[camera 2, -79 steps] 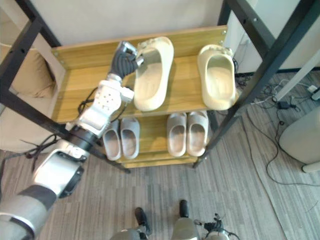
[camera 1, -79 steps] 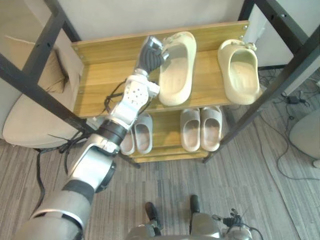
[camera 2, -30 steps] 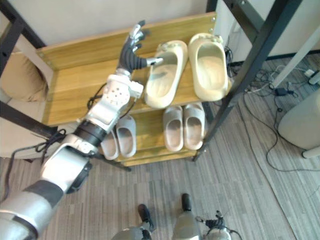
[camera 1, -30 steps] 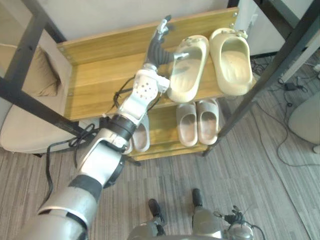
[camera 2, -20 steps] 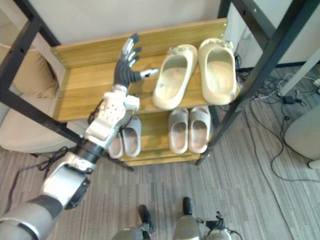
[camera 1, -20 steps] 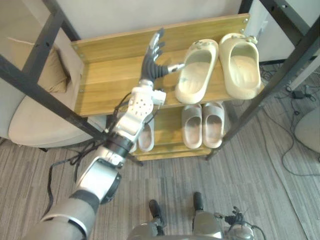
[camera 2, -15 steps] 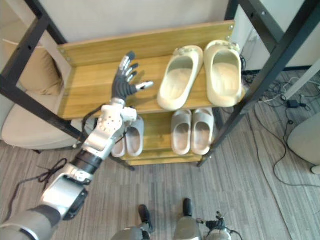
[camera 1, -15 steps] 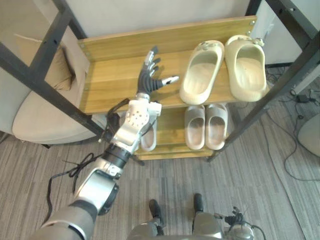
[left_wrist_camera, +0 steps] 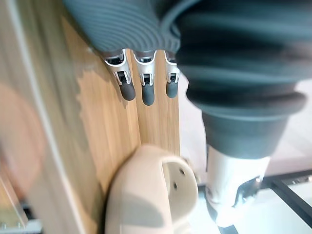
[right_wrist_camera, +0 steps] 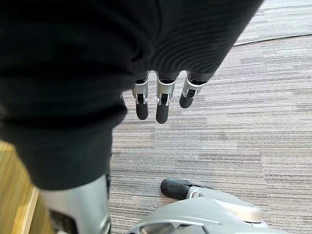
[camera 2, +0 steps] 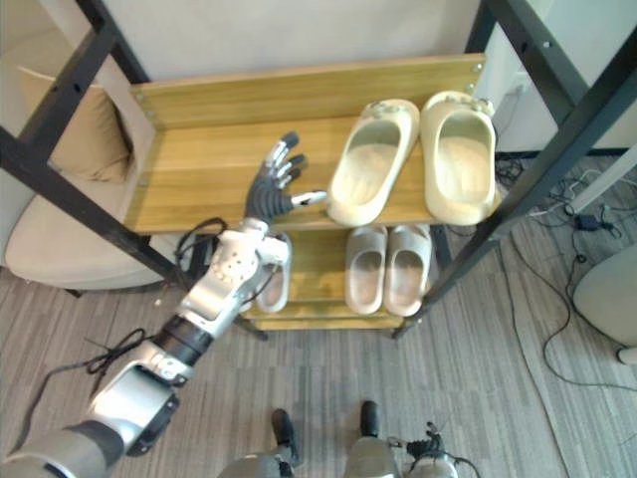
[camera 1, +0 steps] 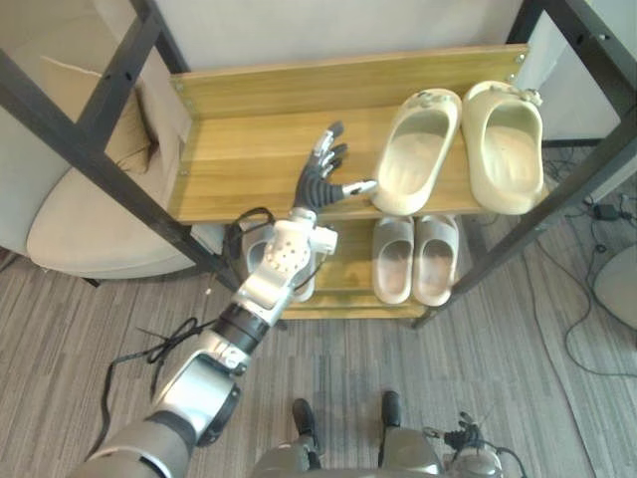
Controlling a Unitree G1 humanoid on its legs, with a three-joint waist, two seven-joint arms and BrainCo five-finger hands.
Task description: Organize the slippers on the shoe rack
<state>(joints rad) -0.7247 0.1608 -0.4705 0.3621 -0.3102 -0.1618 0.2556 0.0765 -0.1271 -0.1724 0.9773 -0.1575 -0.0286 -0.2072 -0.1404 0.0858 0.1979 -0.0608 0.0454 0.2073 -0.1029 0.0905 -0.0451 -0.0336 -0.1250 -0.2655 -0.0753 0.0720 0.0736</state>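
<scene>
The left hand (camera 1: 323,181) hovers spread open, empty, over the top shelf of the rack (camera 1: 239,149). Its thumb seems just short of the paired cream slippers (camera 1: 413,154). The right hand (right_wrist_camera: 161,100) hangs relaxed and empty above the floor (right_wrist_camera: 224,122).

Indoor room, half home, half workspace

We're looking down at a low wooden shoe rack (camera 1: 249,159) against a pale wall (camera 1: 328,30), cream slippers (camera 1: 416,149) on top and grey slippers (camera 1: 394,261) below, which reads as a home entryway. But here we've got striped grey carpet (camera 1: 557,398), a black metal frame (camera 1: 90,149) around the rack and loose cables (camera 2: 580,216) on the floor, more like an office or lab. A beige cushioned seat (camera 1: 80,229) sits alongside.
</scene>
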